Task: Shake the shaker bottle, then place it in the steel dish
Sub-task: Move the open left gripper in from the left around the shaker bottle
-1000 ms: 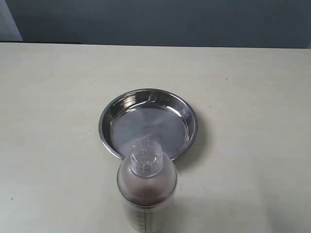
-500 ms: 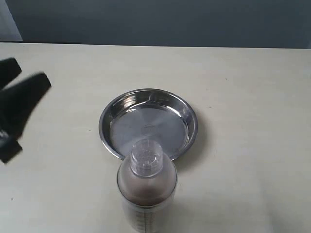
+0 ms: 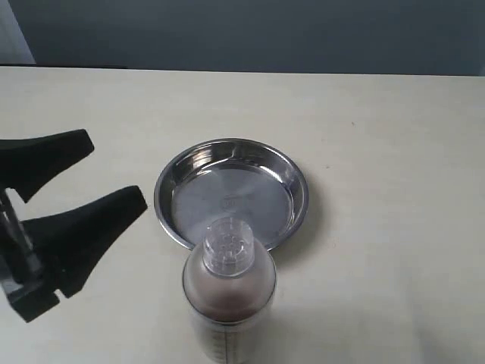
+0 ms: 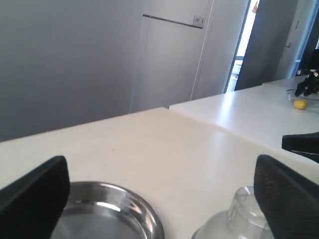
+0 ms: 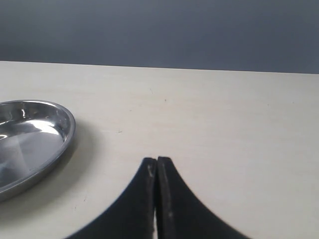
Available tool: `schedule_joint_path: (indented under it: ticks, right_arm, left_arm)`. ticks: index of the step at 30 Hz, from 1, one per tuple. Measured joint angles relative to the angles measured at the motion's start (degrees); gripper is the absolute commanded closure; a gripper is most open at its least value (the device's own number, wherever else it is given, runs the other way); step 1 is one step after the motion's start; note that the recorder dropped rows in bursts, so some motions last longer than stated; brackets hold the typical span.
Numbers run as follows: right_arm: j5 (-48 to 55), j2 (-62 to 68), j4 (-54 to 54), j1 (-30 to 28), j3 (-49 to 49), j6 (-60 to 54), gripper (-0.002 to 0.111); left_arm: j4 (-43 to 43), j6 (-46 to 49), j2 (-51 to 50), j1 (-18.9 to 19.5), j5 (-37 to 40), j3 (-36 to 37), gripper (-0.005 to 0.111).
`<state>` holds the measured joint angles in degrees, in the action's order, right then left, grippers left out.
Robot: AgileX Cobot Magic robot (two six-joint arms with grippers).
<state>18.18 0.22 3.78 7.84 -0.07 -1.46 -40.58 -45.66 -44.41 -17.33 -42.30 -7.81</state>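
The shaker bottle (image 3: 229, 292) stands upright at the near edge of the exterior view, its clear round cap (image 3: 228, 244) overlapping the rim of the steel dish (image 3: 290, 182) behind it. The dish holds nothing. My left gripper (image 3: 114, 168) reaches in from the left, open wide, its black fingers (image 3: 91, 224) left of dish and bottle and touching neither. In the left wrist view the dish (image 4: 129, 206) and the bottle's domed top (image 4: 239, 216) show between the spread fingers (image 4: 37, 191). My right gripper (image 5: 157, 160) is shut on nothing over bare table, beside the dish (image 5: 62, 139); it is outside the exterior view.
The pale table (image 3: 394, 136) runs wide to the right and behind the dish. A dark wall (image 3: 250, 34) closes the far side. In the left wrist view a second white table (image 4: 259, 112) carries a small yellow object (image 4: 299, 103).
My left gripper has come in from the left edge toward the dish and bottle, its fingers spread. One second ago it was out of view. Bottle and dish have not moved.
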Motion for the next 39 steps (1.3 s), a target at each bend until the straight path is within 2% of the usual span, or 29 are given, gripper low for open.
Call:
schedule_joint_path:
  ticks: [4, 7, 14, 19, 33, 39]
  right_arm:
    - [0.0, 0.0, 0.0, 0.0, 0.0, 0.0, 0.109]
    - [0.0, 0.0, 0.0, 0.0, 0.0, 0.0, 0.109]
    - [0.0, 0.0, 0.0, 0.0, 0.0, 0.0, 0.109]
    - [0.0, 0.0, 0.0, 0.0, 0.0, 0.0, 0.109]
    - [0.0, 0.0, 0.0, 0.0, 0.0, 0.0, 0.109]
    - [0.0, 0.0, 0.0, 0.0, 0.0, 0.0, 0.109]
  left_arm:
    - [-4.19, -1.19, -6.93, 0.0, -2.67, -1.04, 0.012]
    - [-6.89, 3.8, -11.25, 0.0, -13.34, -1.83, 0.012]
    - [-10.13, 8.31, -16.55, 0.0, -24.35, -2.07, 0.012]
    - [-11.0, 9.7, -21.74, -0.22, -26.78, -2.53, 0.012]
    - [-14.81, 11.73, -32.97, -0.5, -27.0, -7.63, 0.012]
    - [-14.93, 15.67, -35.99, -5.45, -27.0, -7.61, 0.012]
